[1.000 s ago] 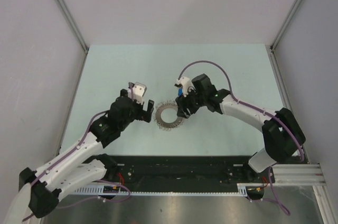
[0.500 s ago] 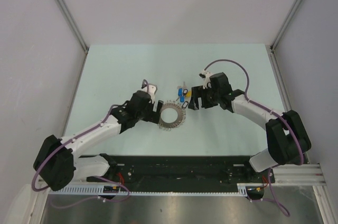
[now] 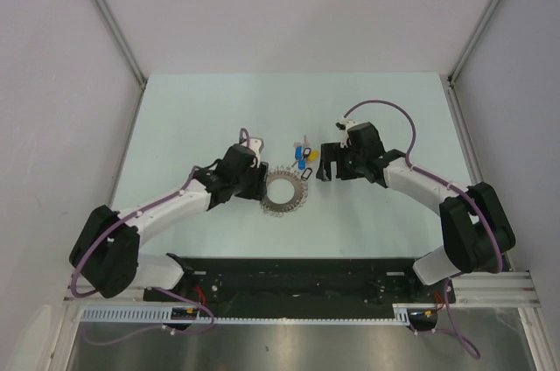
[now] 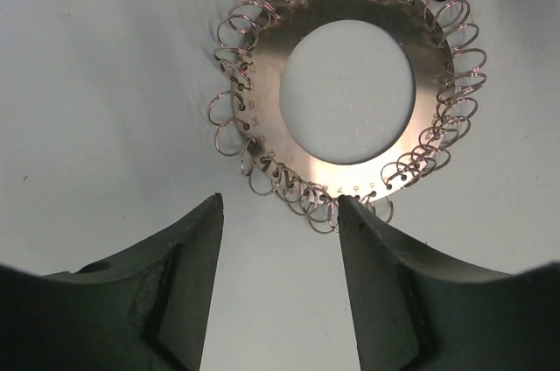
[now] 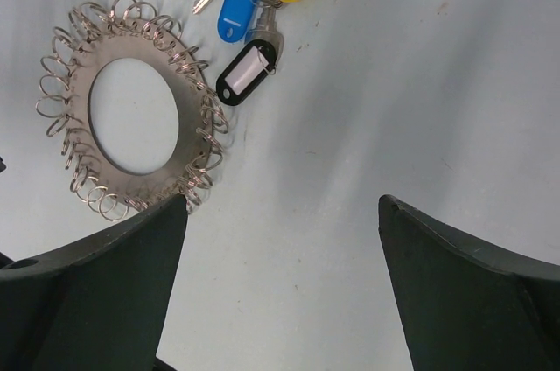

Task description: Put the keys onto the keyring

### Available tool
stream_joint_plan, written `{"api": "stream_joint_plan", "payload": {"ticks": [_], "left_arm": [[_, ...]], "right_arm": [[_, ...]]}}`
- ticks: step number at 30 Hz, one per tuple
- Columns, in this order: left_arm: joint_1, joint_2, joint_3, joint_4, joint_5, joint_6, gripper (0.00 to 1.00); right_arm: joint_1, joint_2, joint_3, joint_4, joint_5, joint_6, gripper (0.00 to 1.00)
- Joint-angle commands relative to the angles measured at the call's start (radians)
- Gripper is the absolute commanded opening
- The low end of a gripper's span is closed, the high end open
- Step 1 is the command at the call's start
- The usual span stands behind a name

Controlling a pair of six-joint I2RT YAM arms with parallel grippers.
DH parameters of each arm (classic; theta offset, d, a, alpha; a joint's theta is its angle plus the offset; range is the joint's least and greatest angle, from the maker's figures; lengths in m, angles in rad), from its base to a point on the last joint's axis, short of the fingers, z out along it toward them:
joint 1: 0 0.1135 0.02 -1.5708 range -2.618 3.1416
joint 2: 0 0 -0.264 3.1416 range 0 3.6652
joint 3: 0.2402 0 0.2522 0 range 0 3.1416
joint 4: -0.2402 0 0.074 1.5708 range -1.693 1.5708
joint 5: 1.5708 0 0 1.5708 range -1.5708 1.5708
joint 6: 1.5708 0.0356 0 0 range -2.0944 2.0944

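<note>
Silvery metal keyring, a flat donut fringed with wire loops, lies just ahead of the half-open, empty left pincer, which may snag a loop and skid it from the blue, yellow and black-tagged keys ahead of the wide-open, empty right pincer.

Silvery-grey keyring gleams, its rim fringed with fine pinkish-silver wire loops. The keys show two blue heads, one yellow, and two black-rimmed ovals with white centres. The table is pale mint green, the walls plain greyish-white.
</note>
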Motion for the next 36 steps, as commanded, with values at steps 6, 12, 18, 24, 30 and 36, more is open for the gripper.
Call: {"api": "stream_joint_plan", "payload": {"ticks": [6,12,18,24,30,36], "left_arm": [[0.034,0.104,0.081,0.025,0.087,-0.046,0.49],[0.047,0.155,0.096,0.002,0.098,-0.02,0.44],[0.073,0.196,0.096,0.019,0.063,-0.02,0.4],[0.089,0.236,0.096,0.046,0.076,-0.02,0.34],[0.092,0.27,0.104,0.062,0.111,-0.021,0.24],[0.09,0.238,0.086,0.065,0.142,-0.006,0.01]], "right_arm": [[-0.001,0.007,-0.001,0.005,0.041,-0.013,0.94],[-0.001,0.012,-0.001,0.01,0.038,-0.022,0.94],[-0.001,0.017,-0.001,0.013,0.035,-0.03,0.93],[-0.001,0.02,-0.003,0.016,0.035,-0.033,0.93],[-0.001,0.023,-0.003,0.016,0.035,-0.037,0.93],[-0.001,0.02,-0.003,0.017,0.035,-0.042,0.93]]}}
